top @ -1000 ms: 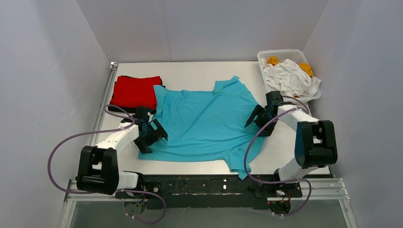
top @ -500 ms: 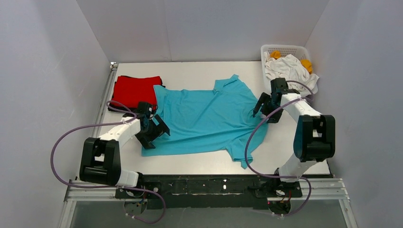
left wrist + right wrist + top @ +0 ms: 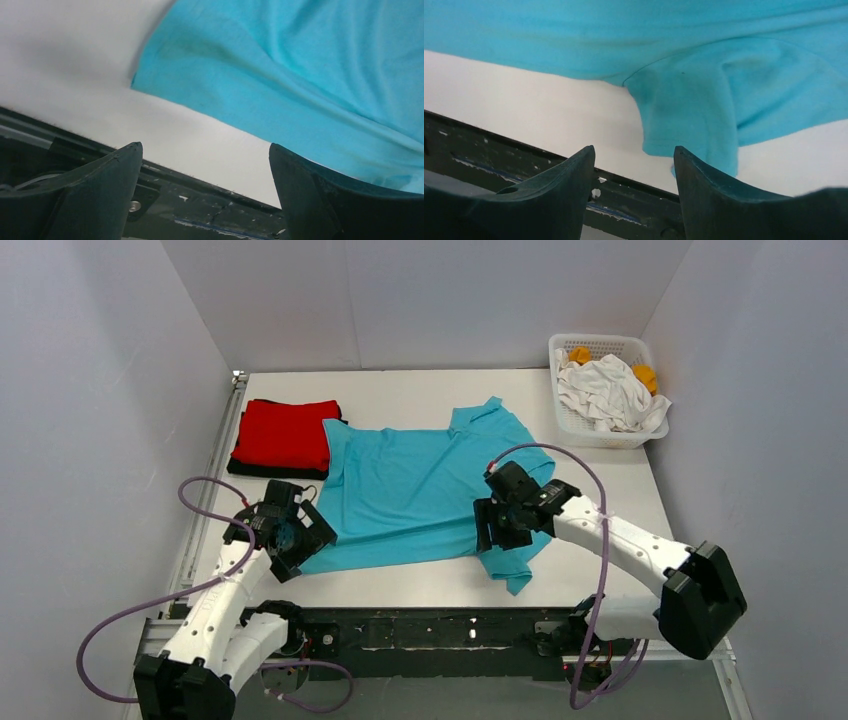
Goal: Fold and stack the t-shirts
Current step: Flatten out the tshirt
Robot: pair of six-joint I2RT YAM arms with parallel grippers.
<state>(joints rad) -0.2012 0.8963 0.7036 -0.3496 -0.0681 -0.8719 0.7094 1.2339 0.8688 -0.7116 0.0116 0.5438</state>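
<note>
Camera overhead: the soft turquoise short-sleeved t-shirt (image 3: 420, 490) lies spread flat on the white surface (image 3: 610, 465), laid out for folding, I judge. The folded red t-shirt (image 3: 285, 432) sits far-left, stacked on a folded black garment.

Left wrist: my left claw (image 3: 202, 146) is spread and empty beside the hem corner (image 3: 137, 82).

Right wrist: my right claw (image 3: 633, 148) is parted and empty, facing the near sleeve (image 3: 689, 100).

White desk (image 3: 420, 390): flat matt top, rectangular, enclosed on three sides. Back wall (image 3: 500, 300): pale grey panels, vertical seam left of centre. Left wall (image 3: 90, 420) and right wall (image 3: 760, 460): same pale grey, rising from desk's side edges. Metal rail (image 3: 228, 415) along desk's left edge. Black strip (image 3: 450, 628), scuffed and flecked white, along desk's near edge; silver frame bar (image 3: 705, 640) just beyond it, toward viewer. Grey surface (image 3: 460, 695) below frame, kind unclear. Light even and diffuse; shadows soft.
</note>
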